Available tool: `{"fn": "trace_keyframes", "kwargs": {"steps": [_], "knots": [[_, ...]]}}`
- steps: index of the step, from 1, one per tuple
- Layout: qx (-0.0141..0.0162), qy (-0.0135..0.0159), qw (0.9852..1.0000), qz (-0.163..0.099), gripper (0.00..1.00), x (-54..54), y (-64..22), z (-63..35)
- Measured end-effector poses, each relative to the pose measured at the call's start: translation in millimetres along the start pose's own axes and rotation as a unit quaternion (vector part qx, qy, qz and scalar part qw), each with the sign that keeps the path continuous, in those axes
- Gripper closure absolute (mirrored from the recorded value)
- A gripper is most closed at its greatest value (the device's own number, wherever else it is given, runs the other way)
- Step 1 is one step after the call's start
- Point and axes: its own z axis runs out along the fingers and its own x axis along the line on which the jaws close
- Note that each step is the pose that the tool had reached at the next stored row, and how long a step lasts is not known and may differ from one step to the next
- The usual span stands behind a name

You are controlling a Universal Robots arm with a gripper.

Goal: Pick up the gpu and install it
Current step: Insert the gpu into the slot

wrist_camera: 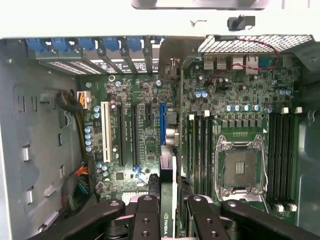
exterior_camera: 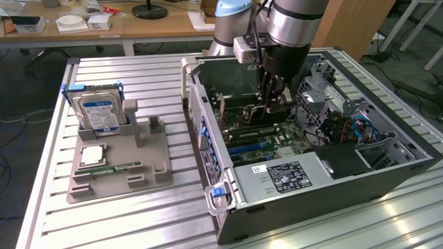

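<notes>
1. Step in hand, by judgement: installing; pickup done, seating not yet done.
2. Gripping the graphics card [wrist_camera: 169,224] edge-on between clenched fingers [wrist_camera: 146,215], with a green logo strip showing between them.
3. Hanging low inside the open computer case [exterior_camera: 332,202], over the main board [wrist_camera: 145,90], at the end of the arm [exterior_camera: 291,21].
4. Sitting roughly in line with the long blue slot [wrist_camera: 162,122]; cannot tell whether touching it or clear above it.
5. Calls, probably, for squaring the card's lower edge to that slot along its whole length, bracket end toward the rear wall with the blue latches [wrist_camera: 85,44], and for an even, straight press; likely to jam if tilted.
6. Tight on one side: a row of black memory slots [wrist_camera: 200,150] just beside the blue slot, with the processor socket [wrist_camera: 239,167] beyond.
7. Looser on the other side: black slots, a white slot [wrist_camera: 105,132], then bundled cables [wrist_camera: 75,187] near the case wall.
8. Open room above: case side off and facing up, nothing over it but the arm, so a straight path down or back up looks free.
9. Well apart on the bench [exterior_camera: 138,223], toward the exterior view's left: a grey holder [exterior_camera: 149,155] with the hard drive [exterior_camera: 99,111] upright in it.
</notes>
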Motion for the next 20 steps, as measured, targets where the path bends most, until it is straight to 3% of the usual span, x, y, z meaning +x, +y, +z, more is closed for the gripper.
{"fn": "trace_keyframes", "kwargs": {"steps": [14, 18, 20], "knots": [[-0.0007, 0.0003, 1.0, 0.0, 0.74, 6.7, 1.5, 13.6], [-0.0022, 0.0068, 1.0, 0.0, 0.74, 6.8, 2.0, 17.4], [-0.0024, 0.0075, 1.0, 0.0, 0.74, 6.8, 2.1, 17.8]]}}
